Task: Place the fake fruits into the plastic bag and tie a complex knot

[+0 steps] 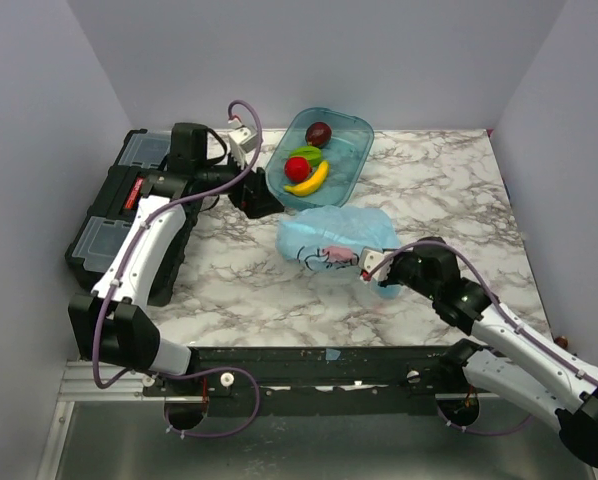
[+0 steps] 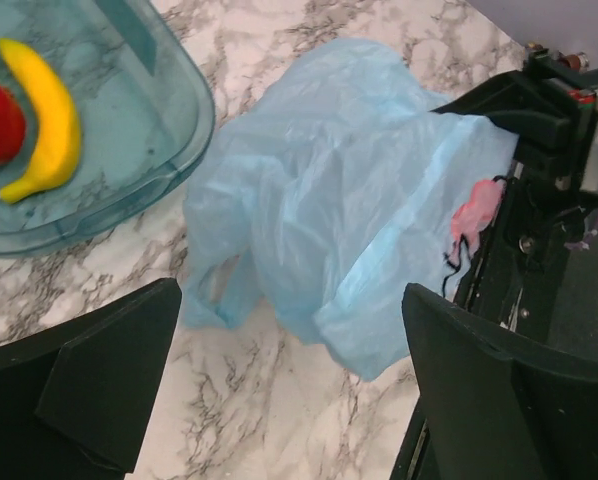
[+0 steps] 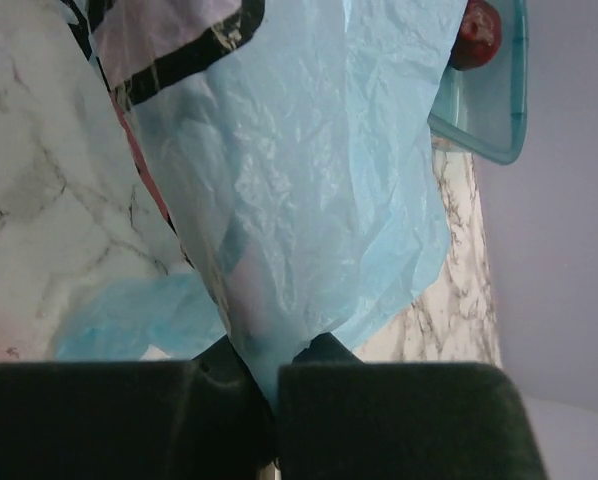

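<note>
Pinches the near-right edge of the plastic bag [image 1: 334, 232] between the shut pads of the right gripper [image 3: 274, 385]. Leaves the rest of the bag slumped and crumpled at the middle of the table [image 1: 449, 180], just on the near side of the teal tray [image 1: 362, 135] by the far edge. Shows no knot yet.

Keeps all the fake fruits in that tray, none in the bag: banana [image 1: 310, 180], red ball [image 1: 297, 167], green piece [image 1: 306, 154] and, farthest back, maroon ball [image 1: 318, 133].

Spreads the left gripper [image 1: 262, 196] wide, with nothing between its fingers, just beside the tray's near-left rim and over the bag's far-left edge. Puts the fruits to the right of it and slightly toward the far edge, the banana nearest. Sets the banana's long axis near-left to far-right, one tip aimed roughly at those open fingers. Favours the left arm clearly, with the right one busy holding the bag.

Runs the left arm from the near-left corner up the left edge, past a black case [image 1: 109, 225], then bends it right toward the tray, wrist tipped down.
</note>
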`<state>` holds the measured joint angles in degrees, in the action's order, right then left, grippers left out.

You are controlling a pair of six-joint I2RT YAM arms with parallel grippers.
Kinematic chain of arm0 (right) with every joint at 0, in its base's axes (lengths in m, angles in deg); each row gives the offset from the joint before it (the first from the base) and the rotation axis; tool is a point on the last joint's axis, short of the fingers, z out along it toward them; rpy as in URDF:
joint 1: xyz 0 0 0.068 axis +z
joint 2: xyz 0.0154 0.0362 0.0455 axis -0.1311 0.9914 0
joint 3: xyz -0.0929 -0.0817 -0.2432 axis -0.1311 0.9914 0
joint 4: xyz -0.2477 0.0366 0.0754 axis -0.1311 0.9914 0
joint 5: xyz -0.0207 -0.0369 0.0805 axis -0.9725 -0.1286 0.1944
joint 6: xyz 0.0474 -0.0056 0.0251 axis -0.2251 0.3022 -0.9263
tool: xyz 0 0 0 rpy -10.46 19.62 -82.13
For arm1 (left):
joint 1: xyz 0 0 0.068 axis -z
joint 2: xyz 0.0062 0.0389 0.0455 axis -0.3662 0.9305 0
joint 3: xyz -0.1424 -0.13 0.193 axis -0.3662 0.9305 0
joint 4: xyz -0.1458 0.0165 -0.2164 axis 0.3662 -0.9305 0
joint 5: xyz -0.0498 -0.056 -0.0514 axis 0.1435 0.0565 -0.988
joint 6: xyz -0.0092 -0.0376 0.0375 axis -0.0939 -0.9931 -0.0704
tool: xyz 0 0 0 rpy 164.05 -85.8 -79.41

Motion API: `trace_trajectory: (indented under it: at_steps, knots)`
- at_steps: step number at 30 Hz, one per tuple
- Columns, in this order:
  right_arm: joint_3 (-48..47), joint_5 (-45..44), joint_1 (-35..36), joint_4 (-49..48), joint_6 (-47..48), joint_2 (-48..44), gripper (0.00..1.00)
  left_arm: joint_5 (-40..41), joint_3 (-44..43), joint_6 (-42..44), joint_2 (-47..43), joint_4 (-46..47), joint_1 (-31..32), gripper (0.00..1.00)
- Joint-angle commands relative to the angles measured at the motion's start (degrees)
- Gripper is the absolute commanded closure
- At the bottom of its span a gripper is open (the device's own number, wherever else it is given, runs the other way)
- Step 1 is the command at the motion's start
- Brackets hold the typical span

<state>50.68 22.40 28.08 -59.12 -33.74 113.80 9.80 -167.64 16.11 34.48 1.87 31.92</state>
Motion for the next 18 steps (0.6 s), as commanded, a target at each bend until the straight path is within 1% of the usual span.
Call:
trace_trajectory:
  at_steps: [1, 7, 9, 12, 13, 14, 15, 16, 17, 18]
  knots:
    - [3.4, -0.3, 0.8, -6.9, 10.7, -0.4, 0.99, 0.0, -0.4, 2.3, 0.4, 0.8, 4.6, 0.02]
    - [4.4, -0.3, 1.1, -8.1, 9.7, 0.2, 0.99, -1.4, 2.3, 9.8, 1.5, -6.3, 8.4, 0.02]
    - [4.4, 1.0, 1.1, -8.1, 9.3, -0.5, 0.99, 1.5, 4.0, 12.0, 2.4, -7.3, 9.5, 0.01]
    - [4.4, 3.1, 1.1, -8.1, 7.9, -2.5, 0.99, 6.9, 5.5, 12.0, 4.0, -5.5, 10.3, 0.02]
    - [4.0, 3.4, 1.1, -7.7, 6.9, -3.1, 0.98, 8.3, 4.8, 12.4, 4.8, -6.5, 10.6, 0.07]
    - [3.5, 3.2, 1.1, -7.0, 5.5, -3.5, 0.96, 8.5, 3.4, 13.0, 6.0, -8.2, 10.6, 0.2]
    - [2.9, 2.4, 1.1, -6.2, 3.8, -3.7, 0.92, 7.9, 2.1, 14.3, 7.0, -11.1, 10.4, 0.38]
    - [1.8, 1.5, 1.1, -4.9, 0.6, -3.6, 0.83, 7.7, 1.0, 15.1, 7.8, -13.7, 10.0, 0.58]
    - [0.5, 0.1, 1.1, -3.1, -1.8, -3.4, 0.68, 6.6, 0.7, 14.8, 8.2, -14.7, 8.9, 0.84]
    - [-1.2, -1.1, 1.1, -0.7, -5.7, -2.8, 0.47, 3.6, 0.6, 14.3, 8.5, -15.2, 6.4, 0.98]
